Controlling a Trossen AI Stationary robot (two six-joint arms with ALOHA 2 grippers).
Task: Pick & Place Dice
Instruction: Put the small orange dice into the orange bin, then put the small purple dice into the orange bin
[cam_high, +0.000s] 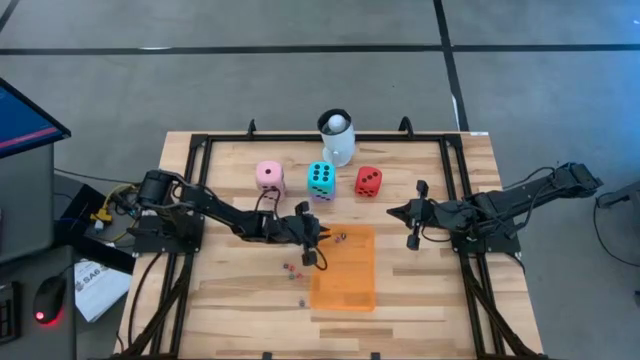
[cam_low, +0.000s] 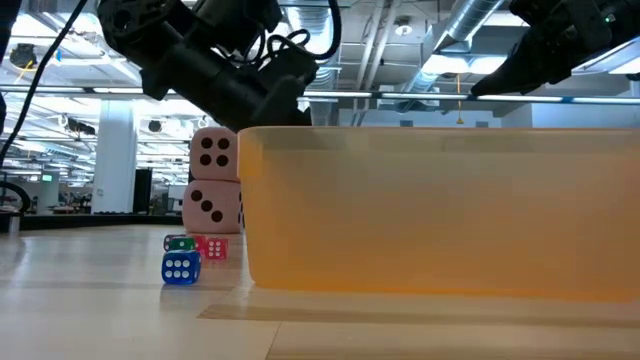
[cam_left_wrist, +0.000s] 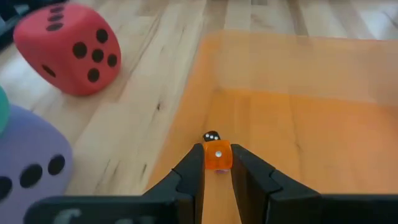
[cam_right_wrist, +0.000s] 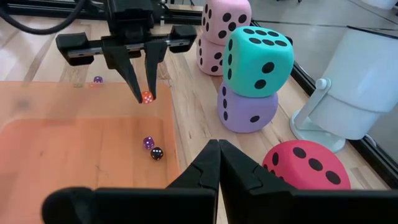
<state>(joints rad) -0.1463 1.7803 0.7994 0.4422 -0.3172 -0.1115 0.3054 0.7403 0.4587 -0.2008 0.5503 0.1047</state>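
Left end effector (cam_right_wrist: 145, 93): clenched on a tiny orange die (cam_left_wrist: 217, 155), held just above the orange tray's (cam_high: 345, 285) far-left corner, evidently for dropping inside.
Tray contents: purple die (cam_right_wrist: 148, 142), black die (cam_right_wrist: 157, 153).
Right end effector (cam_right_wrist: 219, 152): clenched empty, waiting beside the tray.

My bench (cam_high: 420, 310) is pale wood planking edged by a black metal frame (cam_high: 330, 137), and it stands on a grey floor (cam_high: 200, 70) crossed by dark seam lines. Off its left edge I see a blue-lit screen (cam_high: 25, 120), a dark mouse (cam_high: 48, 300) glowing red and a white paper (cam_high: 95, 290). Looking level across the boards, the hall behind me is open, with white columns (cam_low: 115, 155), silver ceiling ducts (cam_low: 470, 25) and long strip lights (cam_low: 40, 55).
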